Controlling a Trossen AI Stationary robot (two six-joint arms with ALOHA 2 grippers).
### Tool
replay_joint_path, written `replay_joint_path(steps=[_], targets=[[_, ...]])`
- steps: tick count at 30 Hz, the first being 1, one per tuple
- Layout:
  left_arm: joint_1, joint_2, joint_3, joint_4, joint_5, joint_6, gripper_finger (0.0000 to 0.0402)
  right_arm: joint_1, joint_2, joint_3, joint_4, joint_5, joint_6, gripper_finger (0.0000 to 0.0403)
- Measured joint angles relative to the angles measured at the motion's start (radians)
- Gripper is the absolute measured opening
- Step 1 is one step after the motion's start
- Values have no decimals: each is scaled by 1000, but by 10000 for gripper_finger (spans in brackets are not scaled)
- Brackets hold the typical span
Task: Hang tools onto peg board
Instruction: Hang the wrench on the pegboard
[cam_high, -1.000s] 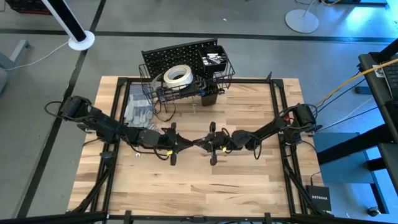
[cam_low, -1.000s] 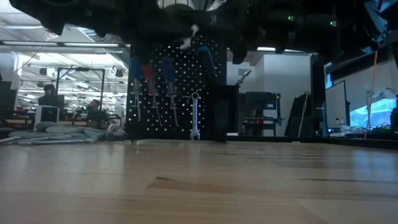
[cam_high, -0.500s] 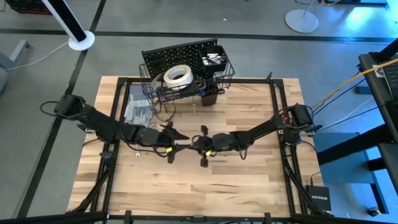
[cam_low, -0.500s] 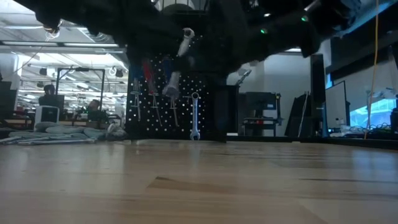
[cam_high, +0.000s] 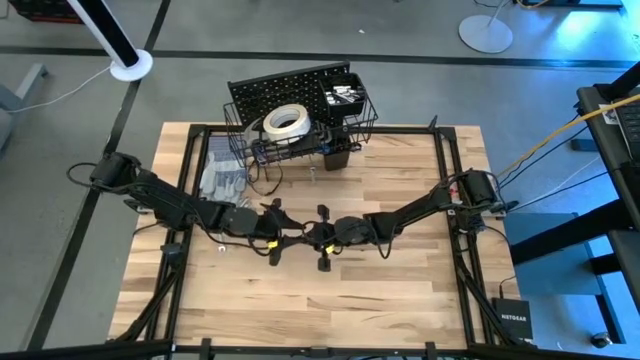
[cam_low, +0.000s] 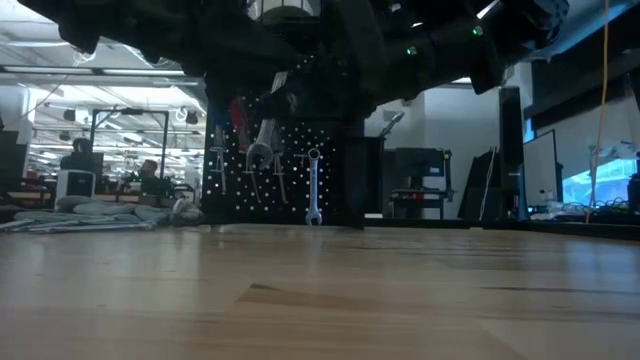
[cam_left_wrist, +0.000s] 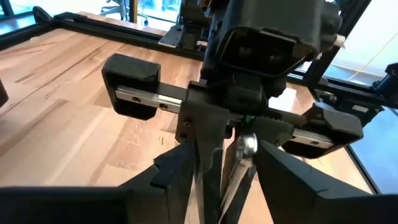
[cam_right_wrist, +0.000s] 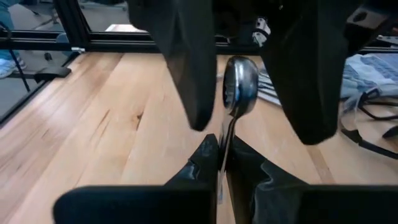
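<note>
A silver wrench (cam_right_wrist: 239, 78) hangs in the air over the middle of the table, with my right gripper (cam_right_wrist: 222, 146) shut on it. My left gripper (cam_left_wrist: 229, 155) faces it from the table's left. Its fingers are open and stand on either side of the wrench's round head (cam_left_wrist: 247, 144) with a gap on each side. In the high view the two grippers meet tip to tip, left (cam_high: 288, 231) and right (cam_high: 313, 236). The black peg board (cam_high: 290, 92) stands at the far edge. On it hang another wrench (cam_low: 314, 188) and screwdrivers (cam_low: 238, 118). My right gripper pinches the wrench's shaft (cam_right_wrist: 222, 163) between its two fingers. The fingers come nearly level from the table's right and lie along the shaft. The round head sticks out past the fingertips toward the left gripper. The wrench (cam_low: 262, 150) is lifted clear of the table.
A white tape roll (cam_high: 285, 121) lies in the wire basket (cam_high: 240, 140) on the peg board, with a black cup (cam_high: 335, 155) beside it. Grey gloves (cam_high: 220, 176) lie at the far left. Bare wood (cam_high: 330, 300) lies toward the near edge.
My left gripper has opened and let go of the wrench. My right gripper, still shut on the wrench, has gone toward the table's left and come down lower. In the low view the wrench has swung lower.
</note>
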Motion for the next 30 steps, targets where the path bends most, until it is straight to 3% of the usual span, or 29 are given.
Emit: replay_joint_path(steps=[3, 9, 16, 20, 23, 27, 30], targets=[[0, 0, 0, 1, 0, 2, 126, 0, 0, 0, 0, -4, 0, 17], [0, 0, 0, 14, 3, 54, 15, -1, 0, 0, 7, -22, 19, 36], [-16, -39, 0, 35, -15, 99, 7, 0, -38, 0, -64, -16, 69, 73], [-59, -92, -22, 57, -91, 135, 7, 0, -120, 0, -155, -70, 86, 98], [-75, -113, -115, 227, -130, 138, 5, 0, -161, -26, -139, -75, 82, 111], [-62, -125, -245, 507, -134, 124, 5, -5, -158, -107, 8, -67, 88, 121], [-54, -123, -290, 615, -134, 106, 4, -14, -127, -146, 121, -31, 116, 123]])
